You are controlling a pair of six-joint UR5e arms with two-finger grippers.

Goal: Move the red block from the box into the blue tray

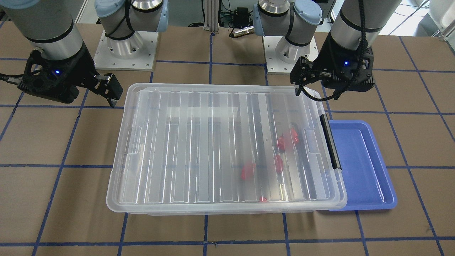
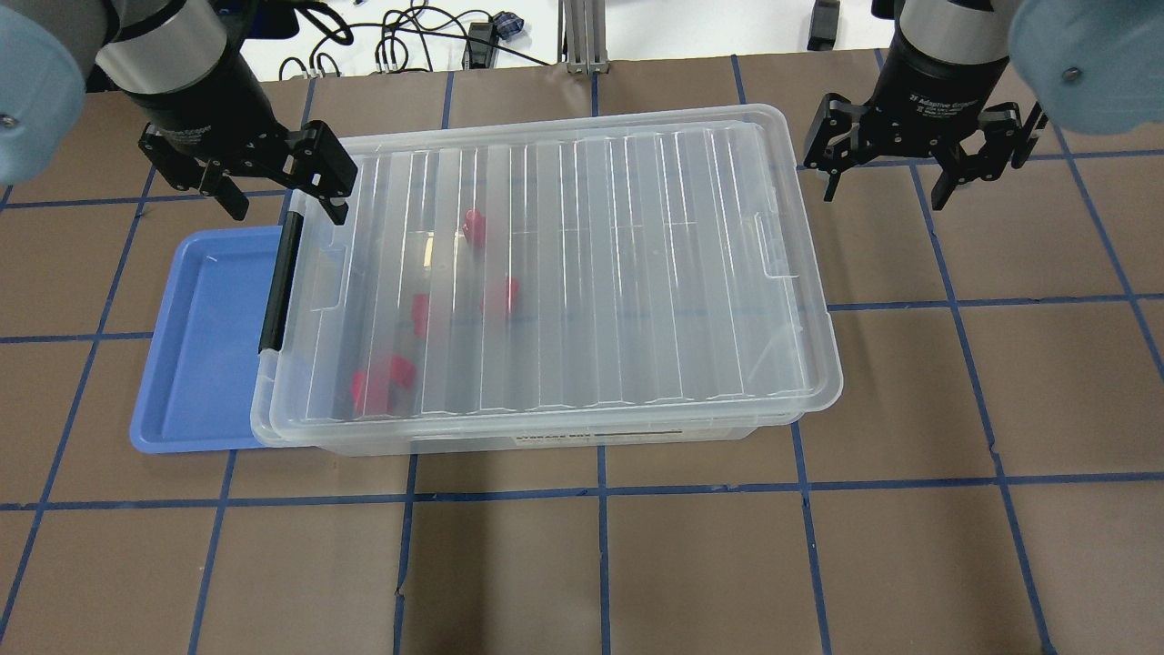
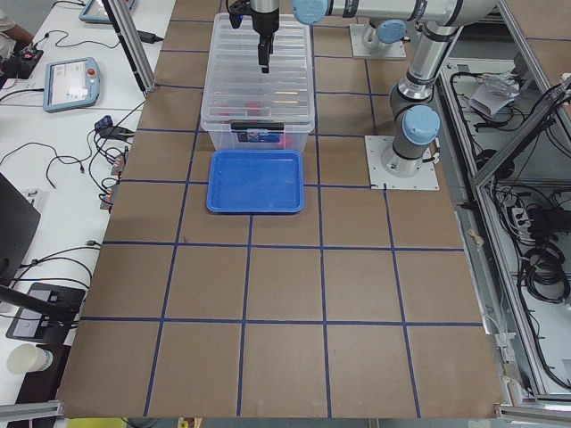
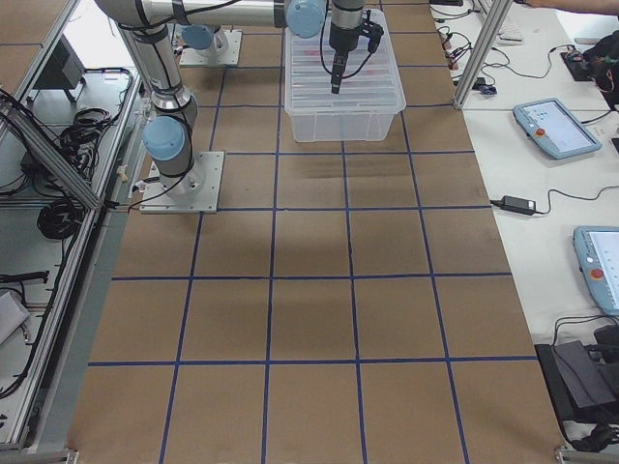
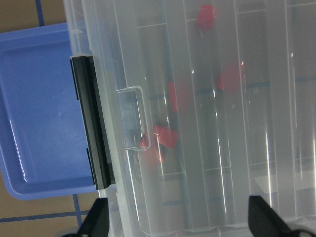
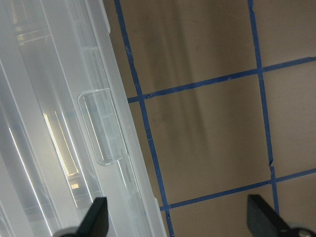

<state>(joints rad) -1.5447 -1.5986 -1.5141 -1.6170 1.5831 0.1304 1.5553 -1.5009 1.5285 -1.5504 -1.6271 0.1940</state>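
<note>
Fingers are spread apart on both grippers. The left gripper [image 2: 288,214] is held above the box [image 2: 564,437] near the middle of its latch end; the right gripper [image 2: 882,196] is held over the table [image 2: 909,409] just beyond the opposite short end. Several red blocks [image 2: 474,226] are seen inside the box, blurred through the closed ribbed lid [image 2: 637,273], gathered toward the black latch bar [image 2: 280,282]. The blue tray [image 2: 205,337] is set against that end, partly overlapped by the box's rim.

Overhead and front-facing cameras look steeply down from opposite sides, both framing the box [image 1: 213,149].
</note>
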